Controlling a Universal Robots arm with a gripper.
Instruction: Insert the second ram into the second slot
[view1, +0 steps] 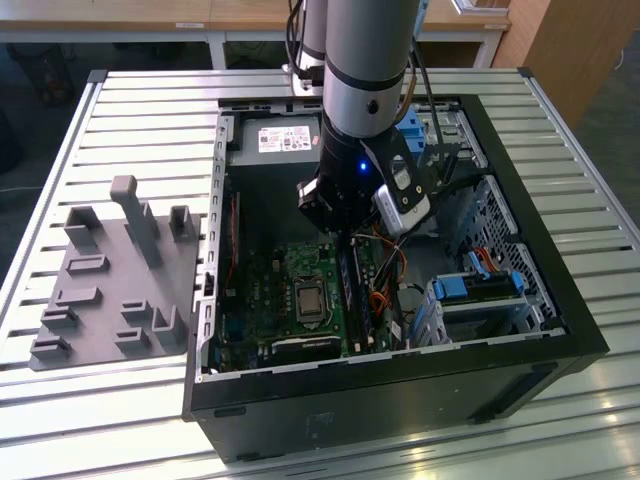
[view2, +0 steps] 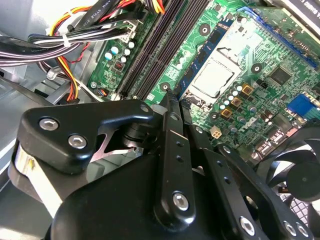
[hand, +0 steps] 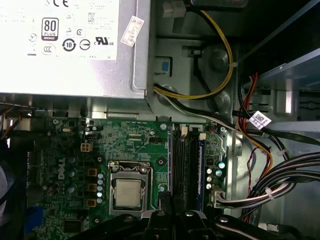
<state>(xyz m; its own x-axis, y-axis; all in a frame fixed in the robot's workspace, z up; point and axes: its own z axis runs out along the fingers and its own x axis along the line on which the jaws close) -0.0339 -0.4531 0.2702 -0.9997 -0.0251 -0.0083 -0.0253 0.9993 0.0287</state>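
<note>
Reaching down from the upper middle of the exterior view into an open case (view1: 560, 335) lying on a slatted desk (view1: 120, 110), with the hand (view1: 343, 232) at mid-frame, low over the green motherboard (view1: 262, 300). Cannot tell whether the hand is open or closed. Just under it, the ram (view1: 350, 292): a long thin strip standing on edge among the slots, running from beneath the hand toward the lower edge of the frame, just to the exterior view's right of the socket (view1: 308, 297). Cannot tell whether touched by the hand, nor whether fully seated. Inside the case, a silver power supply (view1: 275, 140) in the upper part of the frame, beyond the hand, and a blue caddy (view1: 478, 288) toward the lower right. At the exterior view's left, right beside the case, a grey holder (view1: 110, 285) with upright pegs, flat on the desk. In the first wrist view, slots (hand: 187, 170) seen as a dark row between the socket and a bundle of cables (hand: 285, 175), black parts of the hand at one end of that row. In the second wrist view, hand close to the end of the slots, a black fan (view2: 300, 177) near its far side.
</note>
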